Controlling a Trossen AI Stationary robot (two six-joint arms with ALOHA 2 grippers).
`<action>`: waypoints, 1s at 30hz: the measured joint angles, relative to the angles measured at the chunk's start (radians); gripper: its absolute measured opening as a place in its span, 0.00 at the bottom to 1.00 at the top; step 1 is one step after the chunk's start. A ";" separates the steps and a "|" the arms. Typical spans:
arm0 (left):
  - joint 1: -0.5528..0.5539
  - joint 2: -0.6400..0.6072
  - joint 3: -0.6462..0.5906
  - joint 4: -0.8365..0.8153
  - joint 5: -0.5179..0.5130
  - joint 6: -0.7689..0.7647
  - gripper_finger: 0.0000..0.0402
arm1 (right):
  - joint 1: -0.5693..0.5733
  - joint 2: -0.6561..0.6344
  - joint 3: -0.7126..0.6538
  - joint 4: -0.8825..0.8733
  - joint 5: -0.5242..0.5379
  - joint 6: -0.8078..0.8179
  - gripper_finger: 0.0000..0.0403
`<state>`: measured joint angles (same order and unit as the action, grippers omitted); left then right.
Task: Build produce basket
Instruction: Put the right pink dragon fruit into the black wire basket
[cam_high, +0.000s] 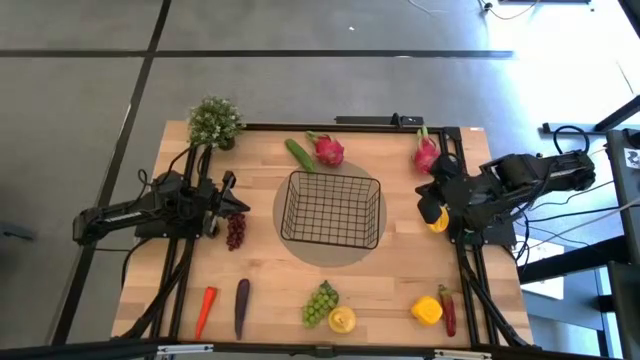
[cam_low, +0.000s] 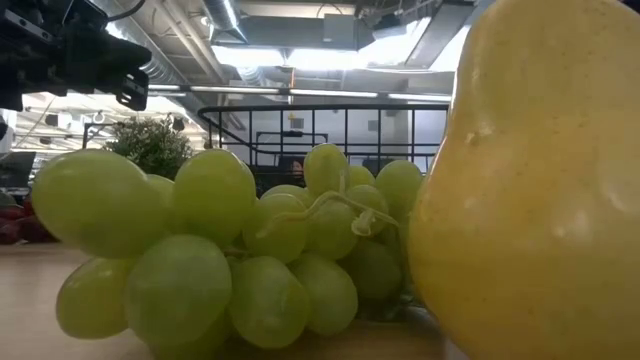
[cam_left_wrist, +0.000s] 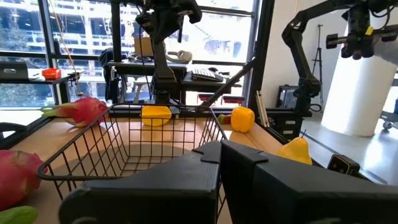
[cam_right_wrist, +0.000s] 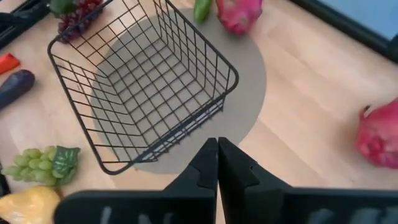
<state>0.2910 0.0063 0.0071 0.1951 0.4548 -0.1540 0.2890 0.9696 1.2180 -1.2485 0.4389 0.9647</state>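
An empty basket (cam_high: 331, 209) sits on a grey round mat (cam_high: 290, 240) at the middle of the tabletop (cam_high: 390, 290), with produce ringed around it and nothing yet inside. The left pincer (cam_high: 226, 203) hovers just beside purple grapes (cam_high: 235, 231) at the basket's left, fingers pressed together, holding nothing. The right pincer (cam_high: 432, 193) hangs near a yellow fruit (cam_high: 437, 219) at the basket's right, its fingers (cam_right_wrist: 217, 163) likewise together and empty. Two dragon fruits (cam_high: 328, 150) (cam_high: 426, 154) and a cucumber (cam_high: 299, 154) lie along the far edge. Green grapes (cam_high: 320, 302), a pear (cam_high: 342, 320), a pepper (cam_high: 426, 311), a chili (cam_high: 448, 312), an eggplant (cam_high: 241, 306) and a carrot (cam_high: 205, 310) line the near edge.

The first pick is yet to be made. It would go best if each pincer parts its fingers before descending, straddles its nearest piece across the narrow side, then lifts clear above the wire rim before releasing over the basket's open floor.
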 joint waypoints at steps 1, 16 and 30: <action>0.000 0.000 0.000 0.000 0.000 0.000 0.00 | -0.004 0.001 0.001 0.000 -0.014 0.000 0.00; 0.000 0.025 0.167 -0.164 -0.143 0.002 0.00 | -0.064 0.006 0.001 -0.031 -0.209 0.063 0.07; 0.000 0.299 0.584 -0.595 -0.315 -0.080 0.00 | -0.227 0.006 0.001 -0.080 -0.209 0.311 0.30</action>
<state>0.2913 0.3054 0.5908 -0.3998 0.1394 -0.2338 0.0617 0.9752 1.2186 -1.3288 0.2303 1.2762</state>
